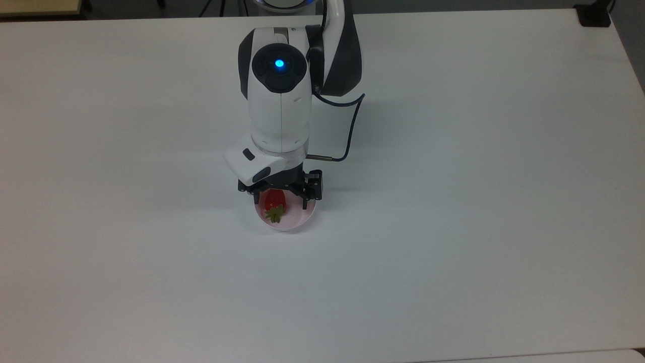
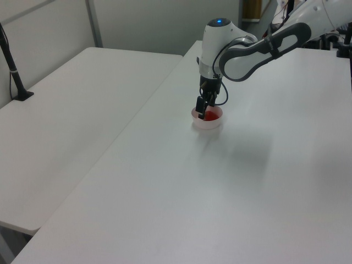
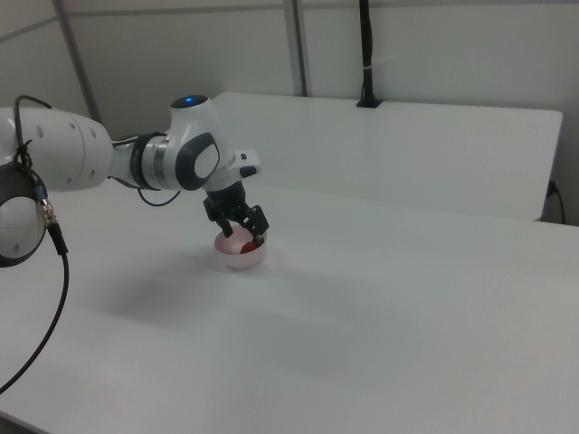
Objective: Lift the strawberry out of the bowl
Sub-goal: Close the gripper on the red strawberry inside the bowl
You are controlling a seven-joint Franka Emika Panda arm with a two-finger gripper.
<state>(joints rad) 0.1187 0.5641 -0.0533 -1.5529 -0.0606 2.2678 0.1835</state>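
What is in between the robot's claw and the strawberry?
Nothing. In the top view the gripper is right at the strawberry, over the pink bowl.

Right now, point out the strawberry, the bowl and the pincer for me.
strawberry (image 1: pixel 274 199): top view, on its red body.
bowl (image 1: pixel 297 220): top view, on the bare pink inside.
pincer (image 1: pixel 280 193): top view, midway between its fingertips.

White tables (image 2: pixel 82 110) stand before grey partition walls (image 3: pixel 434 45).

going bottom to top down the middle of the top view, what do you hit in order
Pale pink round plastic bowl → green leafy cap, then glossy red strawberry → black two-finger tool → white arm with blue light.
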